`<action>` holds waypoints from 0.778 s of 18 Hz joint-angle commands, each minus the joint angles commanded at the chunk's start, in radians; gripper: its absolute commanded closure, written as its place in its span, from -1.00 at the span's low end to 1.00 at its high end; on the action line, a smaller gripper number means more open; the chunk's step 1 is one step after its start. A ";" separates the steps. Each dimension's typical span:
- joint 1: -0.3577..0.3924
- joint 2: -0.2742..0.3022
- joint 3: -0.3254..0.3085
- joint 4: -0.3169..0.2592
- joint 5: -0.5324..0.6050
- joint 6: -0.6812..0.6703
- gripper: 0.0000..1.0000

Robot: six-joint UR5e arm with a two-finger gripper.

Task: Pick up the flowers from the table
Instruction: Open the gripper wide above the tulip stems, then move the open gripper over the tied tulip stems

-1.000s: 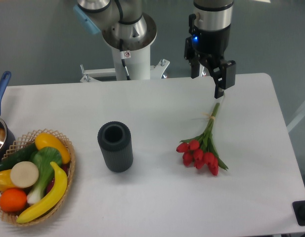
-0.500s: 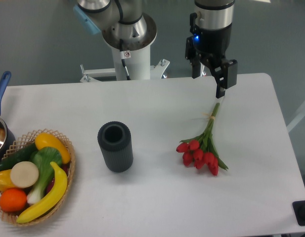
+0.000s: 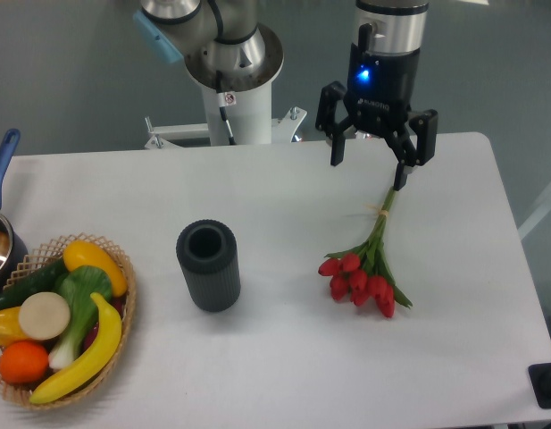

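I hold the gripper (image 3: pixel 368 170) spread wide and empty above the stem tips of the flowers (image 3: pixel 368 261), which lie flat on the table (image 3: pixel 275 357) right of the dark cylinder (image 3: pixel 208 265), because the thin stems look easiest to pinch.

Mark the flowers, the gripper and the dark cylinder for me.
flowers (image 3: pixel 360 281): fixed camera, on the red blooms.
gripper (image 3: pixel 369 175): fixed camera, midway between the spread fingers.
dark cylinder (image 3: pixel 210 281): fixed camera, on its outer wall.
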State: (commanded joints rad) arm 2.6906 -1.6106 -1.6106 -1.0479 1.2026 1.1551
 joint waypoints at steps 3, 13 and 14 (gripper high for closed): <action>0.043 0.000 -0.031 0.002 0.000 -0.026 -1.00; 0.146 -0.046 -0.095 -0.007 0.038 -0.253 -1.00; 0.153 -0.048 -0.113 -0.012 0.038 -0.252 -1.00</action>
State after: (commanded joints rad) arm 2.8439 -1.6582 -1.7240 -1.0599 1.2410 0.9035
